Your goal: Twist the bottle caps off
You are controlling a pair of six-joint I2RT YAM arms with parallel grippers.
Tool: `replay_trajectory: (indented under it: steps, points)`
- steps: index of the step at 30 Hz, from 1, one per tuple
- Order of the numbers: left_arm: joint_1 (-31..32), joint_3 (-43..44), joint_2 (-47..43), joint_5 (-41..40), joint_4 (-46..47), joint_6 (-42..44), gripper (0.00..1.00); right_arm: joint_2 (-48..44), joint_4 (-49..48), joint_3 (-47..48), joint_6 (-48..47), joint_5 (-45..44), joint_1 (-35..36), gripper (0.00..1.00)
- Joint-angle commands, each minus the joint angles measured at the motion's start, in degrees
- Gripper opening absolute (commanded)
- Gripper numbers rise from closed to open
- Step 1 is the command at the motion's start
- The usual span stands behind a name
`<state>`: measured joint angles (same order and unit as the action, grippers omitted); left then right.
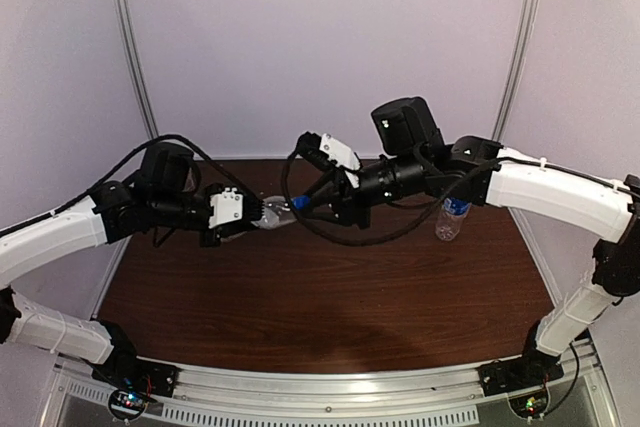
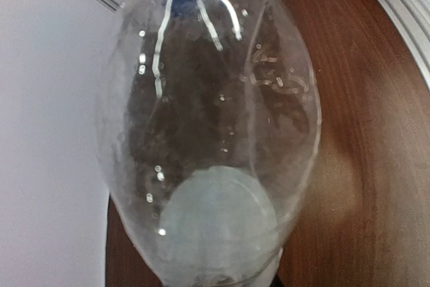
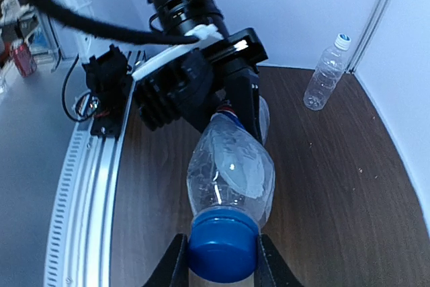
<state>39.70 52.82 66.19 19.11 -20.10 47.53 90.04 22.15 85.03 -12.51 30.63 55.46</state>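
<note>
A clear crumpled bottle (image 1: 277, 213) is held level in the air between my two grippers. My left gripper (image 1: 258, 217) is shut on its middle; in the right wrist view its black fingers (image 3: 245, 102) clamp the bottle (image 3: 232, 166) by a red-and-blue label. My right gripper (image 3: 222, 263) is shut on the solid dark blue cap (image 3: 223, 247), with one finger on each side. The cap (image 1: 300, 204) also shows in the top view. In the left wrist view the bottle (image 2: 208, 119) fills the frame and hides my fingers. Other caps and bottles are out of view except one.
A second clear bottle (image 1: 452, 217) with a white-and-blue cap (image 3: 342, 39) stands upright at the right back of the brown table (image 1: 330, 307), close to the wall. A metal rail (image 1: 330, 399) runs along the table's near edge.
</note>
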Motion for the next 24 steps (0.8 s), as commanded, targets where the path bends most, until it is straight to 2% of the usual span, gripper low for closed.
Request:
replay_trajectory:
  steps: [1, 5, 9, 10, 13, 14, 15, 16, 18, 21, 24]
  points:
    - [0.64, 2.36, 0.76, 10.98, -12.83, 2.31, 0.1, -1.83, 8.26, 0.8, -33.39, -8.1, 3.53, 0.0]
    - [0.64, 2.51, 1.03, 10.54, -13.36, 2.67, 0.1, -2.31, 4.61, -1.2, -42.25, -17.16, 6.29, 0.0]
    - [0.64, 1.88, 0.56, 7.53, -7.68, -1.74, 0.09, -2.4, 0.43, -1.54, -41.55, -18.26, 7.02, 0.0]
    - [0.64, 1.79, 0.46, 7.07, -6.78, -2.01, 0.09, -2.55, -0.71, -2.01, -41.23, -18.33, 7.09, 0.04]
    - [0.64, 1.76, 0.38, 6.97, -6.06, -1.82, 0.09, -3.16, -3.58, -3.82, -40.11, -18.92, 7.43, 0.34]
    - [0.64, 1.76, 0.3, 6.81, -5.84, -1.84, 0.08, -3.22, -4.1, -4.08, -39.25, -18.98, 7.45, 0.49]
    - [0.64, 1.69, 0.22, 6.36, -5.38, -1.97, 0.08, -3.28, -4.72, -4.03, -37.74, -19.28, 7.43, 0.77]
    - [0.64, 1.43, 0.03, 5.47, -4.6, -2.16, 0.08, -3.29, -5.33, -3.86, -35.86, -19.64, 7.45, 0.97]
    - [0.64, 0.68, -0.51, 3.15, -2.59, -2.42, 0.07, -3.77, -7.17, -3.55, -30.66, -20.45, 7.39, 1.0]
    - [0.64, -1.31, -1.13, -2.96, 2.79, -4.78, 0.08, -5.05, -10.39, -3.44, -18.05, -20.14, 6.57, 1.0]
    - [0.64, -3.0, -1.57, -11.88, 10.92, -7.36, 0.11, -5.74, -13.13, -3.09, -2.32, -11.44, 2.83, 1.0]
